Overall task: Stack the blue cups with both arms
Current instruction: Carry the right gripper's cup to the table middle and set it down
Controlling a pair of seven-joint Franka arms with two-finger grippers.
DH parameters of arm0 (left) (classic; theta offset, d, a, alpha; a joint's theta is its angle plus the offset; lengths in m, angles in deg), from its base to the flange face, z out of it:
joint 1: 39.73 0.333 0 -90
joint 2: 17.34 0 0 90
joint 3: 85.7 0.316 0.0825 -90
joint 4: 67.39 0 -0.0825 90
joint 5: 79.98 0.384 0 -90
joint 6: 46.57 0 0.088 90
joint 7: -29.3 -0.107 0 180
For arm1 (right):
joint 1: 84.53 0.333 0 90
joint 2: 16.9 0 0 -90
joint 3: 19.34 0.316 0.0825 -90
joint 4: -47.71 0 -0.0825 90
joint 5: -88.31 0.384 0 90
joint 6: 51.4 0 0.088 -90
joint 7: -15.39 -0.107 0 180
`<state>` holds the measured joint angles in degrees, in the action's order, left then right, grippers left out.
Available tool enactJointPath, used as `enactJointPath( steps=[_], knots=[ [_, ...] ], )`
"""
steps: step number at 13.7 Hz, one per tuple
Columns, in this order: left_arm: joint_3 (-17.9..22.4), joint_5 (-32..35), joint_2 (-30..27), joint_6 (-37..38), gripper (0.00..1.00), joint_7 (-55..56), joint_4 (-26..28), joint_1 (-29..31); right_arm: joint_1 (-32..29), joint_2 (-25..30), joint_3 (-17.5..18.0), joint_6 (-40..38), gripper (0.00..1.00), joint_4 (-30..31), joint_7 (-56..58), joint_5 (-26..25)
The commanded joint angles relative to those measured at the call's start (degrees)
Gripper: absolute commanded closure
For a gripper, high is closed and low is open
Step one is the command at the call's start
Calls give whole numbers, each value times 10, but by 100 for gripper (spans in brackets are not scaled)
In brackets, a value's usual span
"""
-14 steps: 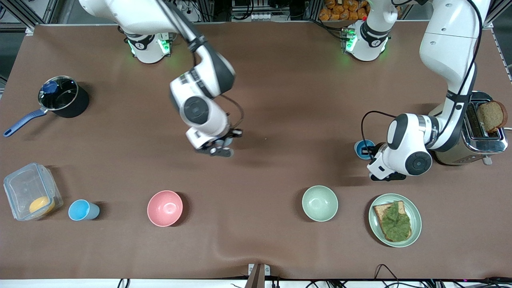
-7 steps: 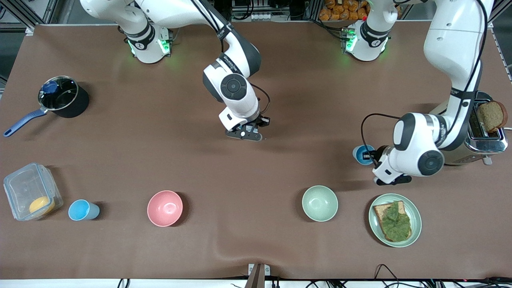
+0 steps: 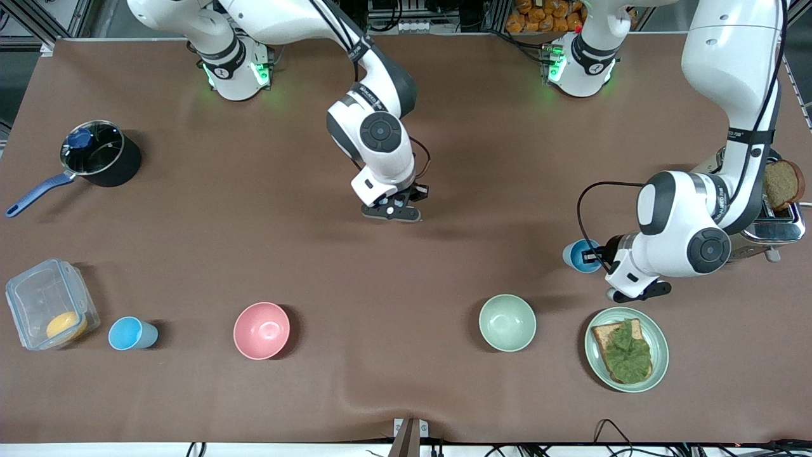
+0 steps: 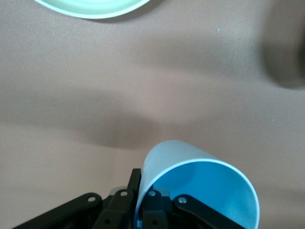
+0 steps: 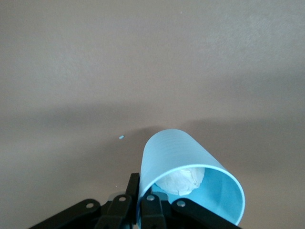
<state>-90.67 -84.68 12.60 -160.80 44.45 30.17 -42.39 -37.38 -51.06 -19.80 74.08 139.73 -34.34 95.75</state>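
Brown table w/ two white arms. Left gripper (image 4: 143, 210) clenched a blue cup (image 3: 582, 256) by its rim, over the table by the toaster (image 3: 764, 222). Right gripper (image 5: 143, 205) pinched another cup (image 5: 190, 181) mid-table, w/ a white wad inside. Both cups were grasped; stacking wasn't done yet.

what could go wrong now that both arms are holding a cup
The right claw grips its blue cup only by the rim; it might slip or tilt. That cup holds a whitish wad, which may stop the cups nesting. The left claw carries its cup near the green bowl and sandwich plate; a low sweep could clip them.
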Motion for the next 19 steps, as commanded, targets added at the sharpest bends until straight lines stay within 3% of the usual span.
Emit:
enactJointPath(
  steps=[1,5,6,7,11,14,19],
  knots=[
    [-1,-16,-10,-2,98,11,-5,5,15,-24,-9,-1,100,-15,-12,-35],
    [-1,-17,-15,-3,98,15,-6,6,17,-35,-9,29,100,-12,-12,-37],
    [-1,-22,-14,-4,98,15,-6,4,16,-35,-9,28,79,-12,-12,-37],
    [-1,-24,-15,-7,98,15,-5,4,14,-35,-9,28,1,-12,-12,-37],
    [-1,-24,-15,-6,98,16,-4,4,-5,-14,-10,-5,0,-28,-4,-36],
    [-1,-28,-15,-7,98,16,-8,7,-43,18,-9,-123,0,-80,18,-35],
    [0,-31,-16,-6,98,16,-12,12,-164,88,-9,-269,0,-119,205,-27]
  ],
)
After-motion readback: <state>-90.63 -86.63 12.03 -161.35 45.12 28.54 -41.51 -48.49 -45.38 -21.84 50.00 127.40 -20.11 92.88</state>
